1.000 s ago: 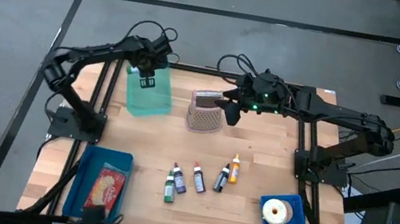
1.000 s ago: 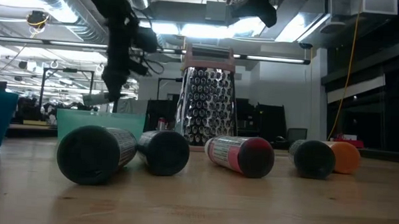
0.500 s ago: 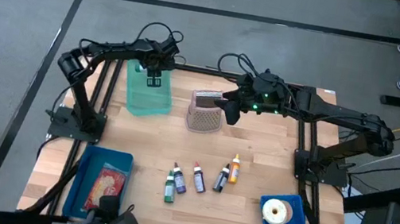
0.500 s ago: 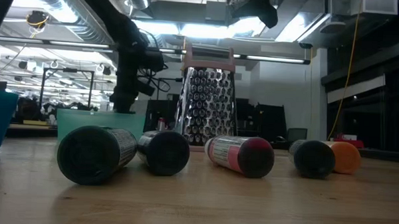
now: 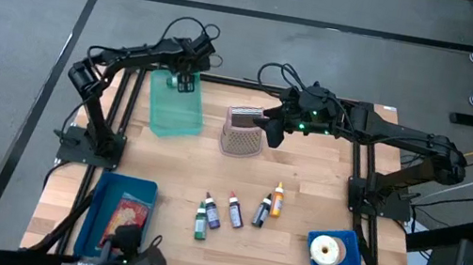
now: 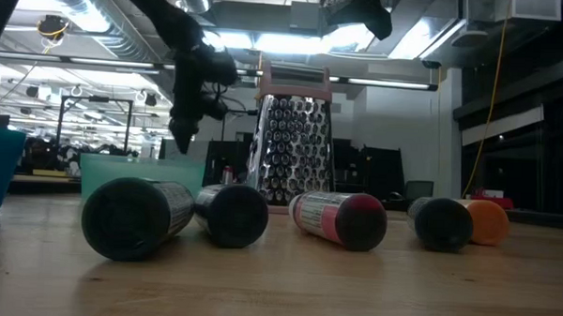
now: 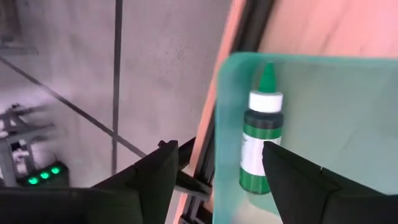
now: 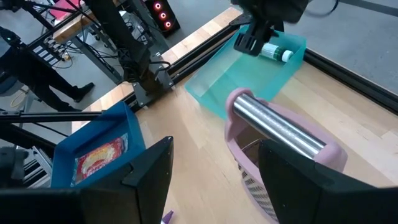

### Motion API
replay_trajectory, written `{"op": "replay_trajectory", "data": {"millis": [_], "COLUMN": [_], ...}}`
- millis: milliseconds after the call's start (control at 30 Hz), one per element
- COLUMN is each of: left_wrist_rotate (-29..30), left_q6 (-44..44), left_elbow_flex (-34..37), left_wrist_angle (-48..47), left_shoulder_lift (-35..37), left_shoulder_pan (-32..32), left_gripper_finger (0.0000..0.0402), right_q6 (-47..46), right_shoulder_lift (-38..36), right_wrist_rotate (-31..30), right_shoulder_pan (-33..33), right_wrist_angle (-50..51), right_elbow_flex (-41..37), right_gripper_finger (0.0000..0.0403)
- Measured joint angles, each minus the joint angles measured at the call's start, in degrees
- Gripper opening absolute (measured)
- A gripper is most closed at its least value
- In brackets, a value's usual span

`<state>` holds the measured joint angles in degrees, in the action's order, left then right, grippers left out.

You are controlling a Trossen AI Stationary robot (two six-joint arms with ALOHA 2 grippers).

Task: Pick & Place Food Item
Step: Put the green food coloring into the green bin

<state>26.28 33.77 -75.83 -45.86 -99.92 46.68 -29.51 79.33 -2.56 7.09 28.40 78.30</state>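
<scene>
A small green bottle (image 7: 261,140) with a white collar and a green tip lies on its side on the floor of a teal tray (image 5: 173,111), at the tray's far end; the right wrist view shows this bottle (image 8: 273,53) too. My left gripper (image 5: 186,77) hangs open just above it, its fingers (image 7: 155,180) spread wide and clear of the bottle. My right gripper (image 5: 270,134) waits open in the air over a pink-handled metal grater (image 5: 243,134) that stands at the table's far middle.
Several small colouring bottles (image 5: 234,210) lie on their sides in the table's near middle. A blue bin (image 5: 119,214) with a red packet stands at the near left. A smaller blue bin with a white roll (image 5: 329,252) stands at the near right.
My left gripper has gone toward the table's far edge along the teal tray and now hangs over the tray's far end. My right arm has kept still.
</scene>
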Motion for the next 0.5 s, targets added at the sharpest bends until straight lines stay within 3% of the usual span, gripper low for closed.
{"op": "replay_trajectory", "data": {"millis": [133,233,400,500], "left_wrist_rotate": [-4.6,-14.8,-34.6,-38.2], "left_q6": [-8.5,-18.5,-47.3,-56.4], "left_elbow_flex": [-6.1,-11.7,-16.8,-16.9], "left_wrist_angle": [-4.5,-9.4,-16.0,-17.8], "left_shoulder_lift": [0.0,0.0,0.4,1.0], "left_shoulder_pan": [-0.4,-0.6,-0.8,-4.3], "left_gripper_finger": [0.0214,0.0205,0.0198,0.0198], "right_q6": [0.4,1.6,4.1,5.8], "right_shoulder_lift": [0.0,0.0,0.0,0.0], "right_wrist_rotate": [0.5,0.7,2.1,2.6], "right_shoulder_pan": [0.0,0.0,0.0,-0.1], "right_wrist_angle": [0.0,0.0,0.0,0.0], "right_elbow_flex": [0.0,0.0,0.0,0.0], "right_gripper_finger": [0.0231,0.0231,0.0232,0.0232]}}
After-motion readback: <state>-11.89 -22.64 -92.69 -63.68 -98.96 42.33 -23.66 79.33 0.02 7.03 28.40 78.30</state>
